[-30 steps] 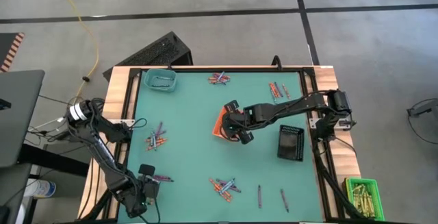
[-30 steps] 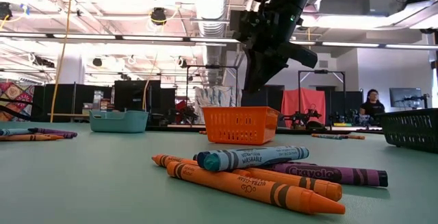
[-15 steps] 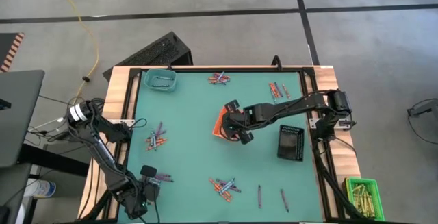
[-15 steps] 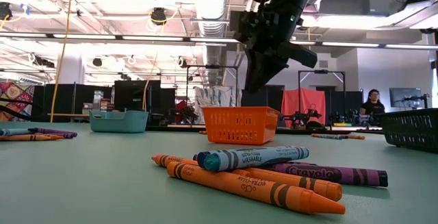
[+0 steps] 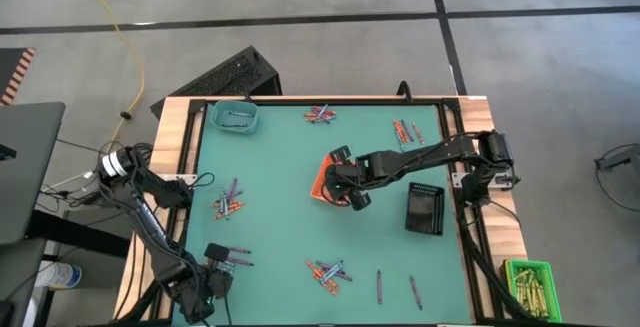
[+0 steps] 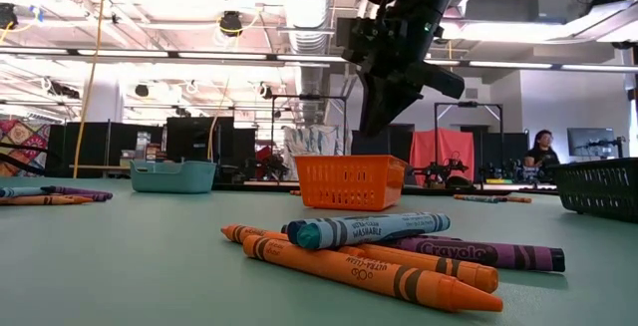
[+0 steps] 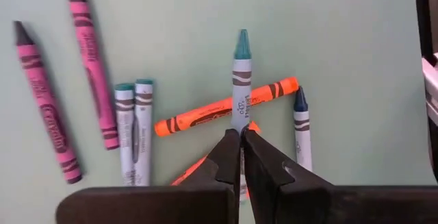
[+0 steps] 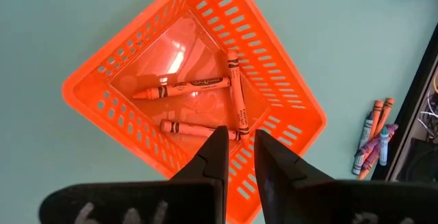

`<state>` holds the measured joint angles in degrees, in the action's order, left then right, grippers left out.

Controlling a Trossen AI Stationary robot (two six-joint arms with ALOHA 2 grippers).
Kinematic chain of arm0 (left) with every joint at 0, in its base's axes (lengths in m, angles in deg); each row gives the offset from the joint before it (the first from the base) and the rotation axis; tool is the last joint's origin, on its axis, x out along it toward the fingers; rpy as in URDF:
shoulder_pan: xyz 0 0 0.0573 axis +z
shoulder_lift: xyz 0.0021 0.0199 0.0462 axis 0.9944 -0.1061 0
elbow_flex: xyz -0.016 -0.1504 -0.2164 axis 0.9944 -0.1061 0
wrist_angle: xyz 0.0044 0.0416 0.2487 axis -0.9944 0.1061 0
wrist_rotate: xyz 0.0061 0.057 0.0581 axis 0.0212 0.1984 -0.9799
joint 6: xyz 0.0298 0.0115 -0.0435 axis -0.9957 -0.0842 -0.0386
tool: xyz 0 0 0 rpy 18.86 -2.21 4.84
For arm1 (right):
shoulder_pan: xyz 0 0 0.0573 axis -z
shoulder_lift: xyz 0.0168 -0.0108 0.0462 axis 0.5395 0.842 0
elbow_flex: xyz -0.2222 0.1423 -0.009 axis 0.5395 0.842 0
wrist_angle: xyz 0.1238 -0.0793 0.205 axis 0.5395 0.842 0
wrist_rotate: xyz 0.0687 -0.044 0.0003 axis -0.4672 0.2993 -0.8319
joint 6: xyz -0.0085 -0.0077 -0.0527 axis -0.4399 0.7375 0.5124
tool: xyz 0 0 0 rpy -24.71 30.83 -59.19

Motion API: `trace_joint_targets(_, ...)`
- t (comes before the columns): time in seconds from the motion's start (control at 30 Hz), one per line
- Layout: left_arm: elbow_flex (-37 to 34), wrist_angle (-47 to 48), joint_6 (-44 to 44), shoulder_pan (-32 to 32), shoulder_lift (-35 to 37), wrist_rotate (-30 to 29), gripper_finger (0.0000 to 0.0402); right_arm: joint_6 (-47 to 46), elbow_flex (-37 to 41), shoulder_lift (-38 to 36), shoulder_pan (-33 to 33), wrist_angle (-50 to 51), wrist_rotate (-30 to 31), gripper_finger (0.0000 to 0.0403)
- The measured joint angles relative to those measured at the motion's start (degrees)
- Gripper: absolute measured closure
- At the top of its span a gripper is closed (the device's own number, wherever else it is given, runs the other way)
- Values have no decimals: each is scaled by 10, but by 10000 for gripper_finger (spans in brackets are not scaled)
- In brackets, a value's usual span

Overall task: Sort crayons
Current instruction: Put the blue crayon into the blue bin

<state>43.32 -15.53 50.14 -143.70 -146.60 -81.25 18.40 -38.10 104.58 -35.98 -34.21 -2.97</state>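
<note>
At the near left, my left gripper [image 5: 216,263] [image 7: 240,136] is shut above a teal-tipped crayon [image 7: 240,80]. Beside it on the green mat lie pink crayons [image 7: 89,59], pale blue ones [image 7: 133,128], an orange one [image 7: 226,109] and a dark blue one [image 7: 302,125]. My right gripper [image 5: 352,195] [image 8: 239,142] hangs over the orange basket [image 5: 322,180] [image 8: 205,66]. Its fingers stand a narrow gap apart with nothing between them. Three orange crayons [image 8: 191,85] lie on the basket's floor. Other crayon piles [image 5: 228,203] [image 5: 328,270] lie on the mat. My left gripper has nothing between its two fingertips. The fingers come steeply from above. The crayon's teal tip points away from the fingers and crosses over the orange crayon.
A teal tray [image 5: 235,117] stands at the far left and a black tray [image 5: 424,209] at the right. More crayons lie at the far middle [image 5: 320,115], far right [image 5: 405,130] and near right [image 5: 379,285]. A green bin [image 5: 530,285] sits beyond the table's right rail.
</note>
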Motion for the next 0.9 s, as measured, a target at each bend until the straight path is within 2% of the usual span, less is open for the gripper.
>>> trace_joint_targets(0.13,33,49,-9,0,0,-25,400,-1,0,0,0,1,0,339)
trace_joint_targets(0.37,77,140,-15,7,0,-108,400,-39,0,0,0,26,0,339)
trace_joint_targets(0.67,65,172,-31,43,0,-104,401,-76,0,0,-17,62,0,339)
trace_joint_targets(0.77,65,185,-34,57,0,-141,401,-79,0,0,-24,62,0,339)
trace_joint_targets(0.9,64,173,-59,77,0,-111,401,-82,0,0,-35,63,0,339)
